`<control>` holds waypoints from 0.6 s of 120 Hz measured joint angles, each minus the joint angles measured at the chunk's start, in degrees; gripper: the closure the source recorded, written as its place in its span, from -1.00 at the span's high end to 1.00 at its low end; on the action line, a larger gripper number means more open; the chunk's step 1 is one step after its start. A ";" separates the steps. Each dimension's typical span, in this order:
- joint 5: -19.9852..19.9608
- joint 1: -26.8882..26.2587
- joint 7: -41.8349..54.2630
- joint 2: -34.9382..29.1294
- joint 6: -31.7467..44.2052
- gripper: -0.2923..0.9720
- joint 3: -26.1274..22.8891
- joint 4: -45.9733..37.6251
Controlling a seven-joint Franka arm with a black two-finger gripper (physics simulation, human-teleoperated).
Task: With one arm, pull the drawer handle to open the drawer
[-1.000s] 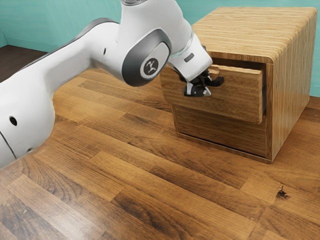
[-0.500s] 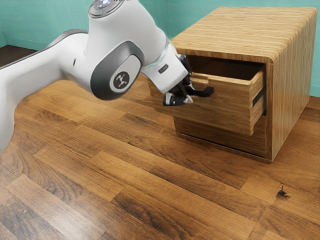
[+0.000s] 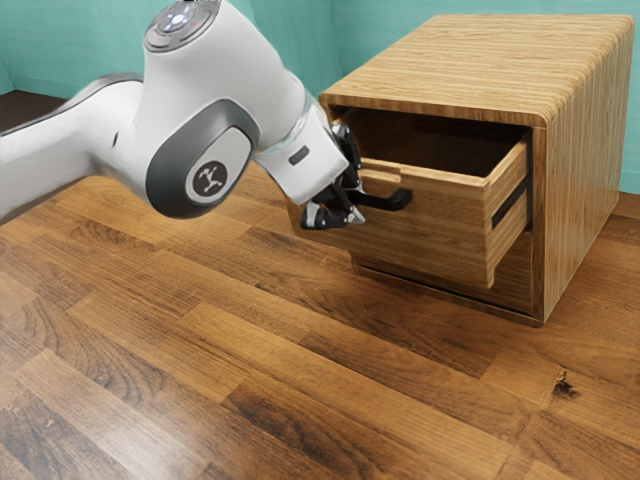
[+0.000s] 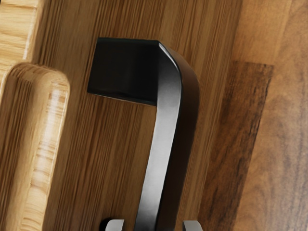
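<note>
Rig: single Franka arm [image 3: 200, 130], simulated scene, wooden floor [image 3: 250, 380], teal wall [image 3: 60, 40] behind.

Exterior view:
- The wooden cabinet [image 3: 560, 120] stands on the floor at the exterior view's right.
- Its upper drawer [image 3: 440, 215] is pulled well out of the cabinet body, toward the exterior view's left. The dark interior is open to view from above, and the drawer's side wall shows a slot along it.
- The lower panel [image 3: 512, 295] sits flush with the cabinet front, under the drawer.
- The black drawer handle [image 3: 388, 200] stands out from the middle of the drawer front.
- The arm comes in from the exterior view's left, and its last link angles down to the handle.
- The gripper [image 3: 340, 208] is clenched on the drawer handle at the end nearer the arm. The rest of the bar projects past the fingers toward the exterior view's right.
- A small dark mark [image 3: 564, 386] lies on the floor, well apart from the cabinet, toward the exterior view's lower right.

Wrist view:
- The drawer handle [image 4: 163, 134] appears close up as a black bar with a bent corner. Its short leg meets the wood grain of the drawer front.
- The long leg runs down between two pale fingertips [image 4: 113, 224], one on each side of the bar.
- A rounded, paler wood edge [image 4: 33, 144] lies beside the drawer front, on the far side from the floor [image 4: 279, 144].
</note>
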 joint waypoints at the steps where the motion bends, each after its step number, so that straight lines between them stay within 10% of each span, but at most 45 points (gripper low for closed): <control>1: 0.00 0.00 0.00 -0.18 0.01 -0.46 -0.02 -0.19; 72: 4.24 -0.98 -1.76 -13.21 0.40 -0.44 -2.65 -12.77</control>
